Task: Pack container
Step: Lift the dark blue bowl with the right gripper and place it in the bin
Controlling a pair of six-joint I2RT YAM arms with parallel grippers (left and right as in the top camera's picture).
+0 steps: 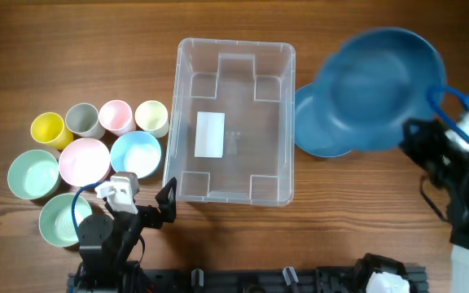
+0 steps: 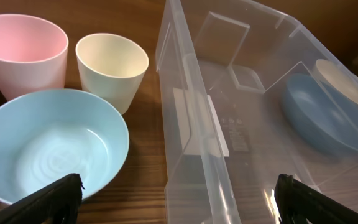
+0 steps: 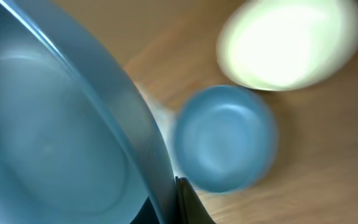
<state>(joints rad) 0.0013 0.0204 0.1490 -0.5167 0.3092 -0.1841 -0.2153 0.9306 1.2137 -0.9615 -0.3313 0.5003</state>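
The clear container [image 1: 233, 45] stands mid-table with only its white label [image 1: 210, 134] showing inside. It fills the right of the left wrist view [image 2: 185, 93]. My right gripper [image 1: 418, 134] is shut on the rim of a large dark blue bowl [image 1: 381, 89] and holds it raised to the right of the container. In the right wrist view the fingers [image 3: 179, 199] pinch that bowl's rim [image 3: 48, 124]. My left gripper [image 1: 145, 199] is open and empty by the container's front left corner, its fingers [image 2: 179, 205] spread wide.
A second blue bowl [image 1: 316, 134] lies on the table right of the container, also in the right wrist view [image 3: 225, 137], beside a blurred pale round thing [image 3: 288, 43]. Left of the container stand several cups and bowls, among them a light blue bowl [image 2: 48, 149], a cream cup [image 2: 112, 65] and a pink cup [image 2: 20, 50].
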